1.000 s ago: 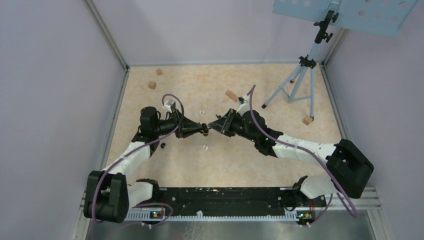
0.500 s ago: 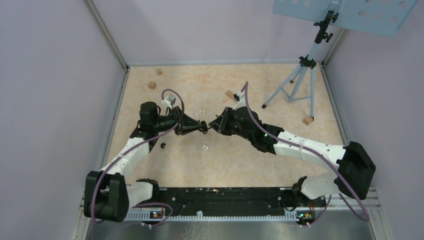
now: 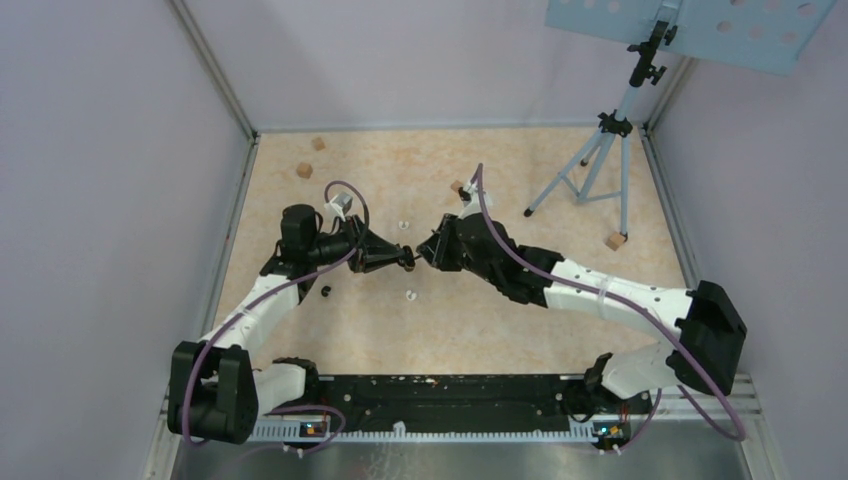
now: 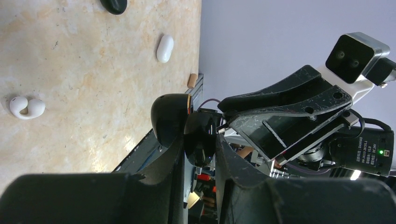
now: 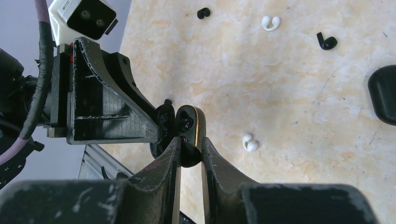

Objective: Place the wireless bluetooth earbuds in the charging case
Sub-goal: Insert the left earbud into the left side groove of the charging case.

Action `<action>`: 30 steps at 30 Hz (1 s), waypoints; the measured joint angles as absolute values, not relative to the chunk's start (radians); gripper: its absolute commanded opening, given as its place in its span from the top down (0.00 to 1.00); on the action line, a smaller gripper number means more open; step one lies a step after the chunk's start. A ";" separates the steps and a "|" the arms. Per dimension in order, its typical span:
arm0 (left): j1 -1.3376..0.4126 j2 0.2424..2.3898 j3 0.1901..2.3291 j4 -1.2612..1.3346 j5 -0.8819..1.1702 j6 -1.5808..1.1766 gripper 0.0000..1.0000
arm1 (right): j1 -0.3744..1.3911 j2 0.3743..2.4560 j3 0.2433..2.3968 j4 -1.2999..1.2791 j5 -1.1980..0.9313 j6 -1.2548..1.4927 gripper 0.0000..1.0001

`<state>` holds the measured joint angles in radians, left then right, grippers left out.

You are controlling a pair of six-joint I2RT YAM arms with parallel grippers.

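Above the middle of the beige marbled table point(image 3: 400, 160), the left gripper point(image 3: 405, 259) and the right gripper point(image 3: 428, 252) meet tip to tip. The left one appears pinched narrowly on one half of the black, gold-rimmed oval charging case point(image 5: 188, 122), held open; the right one holds a black earbud at it. Other tiny white and black plastic earbuds point(image 5: 249, 142) lie loose near the table's centre, none seated. Pushing too hard could wrench the case free and drop it.

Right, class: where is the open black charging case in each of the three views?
Top external: black charging case mid-table, between left claw and right claw.
Left wrist: centre frame, pinched in the left claw, lid swung left.
Right wrist: left of centre, just above the right claw's tips.
Shared landmark: the left claw.
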<state>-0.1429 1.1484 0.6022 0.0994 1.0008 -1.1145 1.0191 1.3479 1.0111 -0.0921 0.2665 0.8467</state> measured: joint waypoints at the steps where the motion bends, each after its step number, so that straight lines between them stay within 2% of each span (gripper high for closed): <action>1: -0.143 1.148 0.602 0.099 1.001 -1.115 1.00 | 1.021 1.353 1.016 -0.094 0.268 0.844 1.00; 18: -0.143 1.148 0.602 0.084 0.992 -1.122 1.00 | 1.048 1.431 1.050 -0.099 0.273 0.821 1.00; 30: -0.143 1.148 0.603 0.036 0.978 -1.114 1.00 | 1.127 1.483 1.143 -0.201 0.420 0.732 1.00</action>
<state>-0.1429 1.1484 0.6025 0.0357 0.9783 -1.1145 1.1275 1.4830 1.1435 -0.2008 0.4202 0.7322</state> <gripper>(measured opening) 0.289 0.173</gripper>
